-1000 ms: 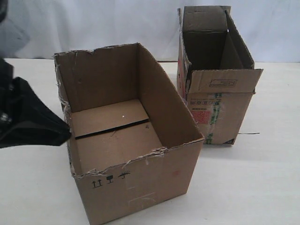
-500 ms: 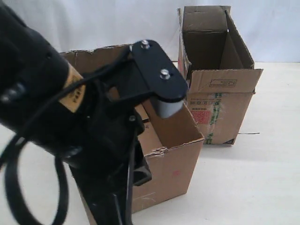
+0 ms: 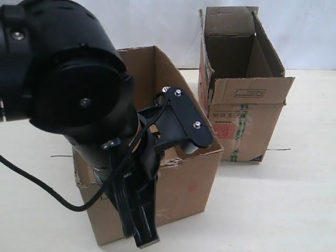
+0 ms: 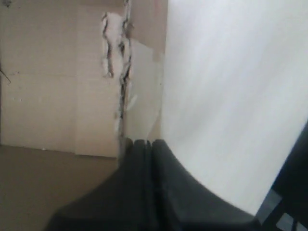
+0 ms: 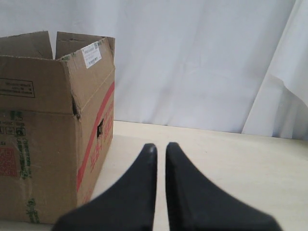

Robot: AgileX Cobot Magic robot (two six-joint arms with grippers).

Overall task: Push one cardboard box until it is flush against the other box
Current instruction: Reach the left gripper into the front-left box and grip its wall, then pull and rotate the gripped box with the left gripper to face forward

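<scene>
The wide cardboard box (image 3: 193,184) with the ragged rim is mostly hidden behind my left arm; only its right wall and parts of its back wall and front show. My left gripper (image 3: 144,239) points down in front of that box, fingers pressed together with nothing in them. In the left wrist view its tips (image 4: 144,143) rest at the box's torn edge (image 4: 122,72). The taller other box (image 3: 247,121) with the red label stands back right, a gap apart. My right gripper (image 5: 160,147) is shut and empty, held level well above the table, out of the exterior view.
The pale table (image 3: 283,210) stretches to the right and front. A white curtain (image 3: 310,31) hangs behind the boxes. My left arm's black cable (image 3: 31,184) loops over the table on the left. A thin dark line (image 3: 278,149) lies by the other box.
My left arm has swung in from the left edge across the wide box, dropping its gripper in front of it. The wide box has shifted slightly. The other box has not moved.
</scene>
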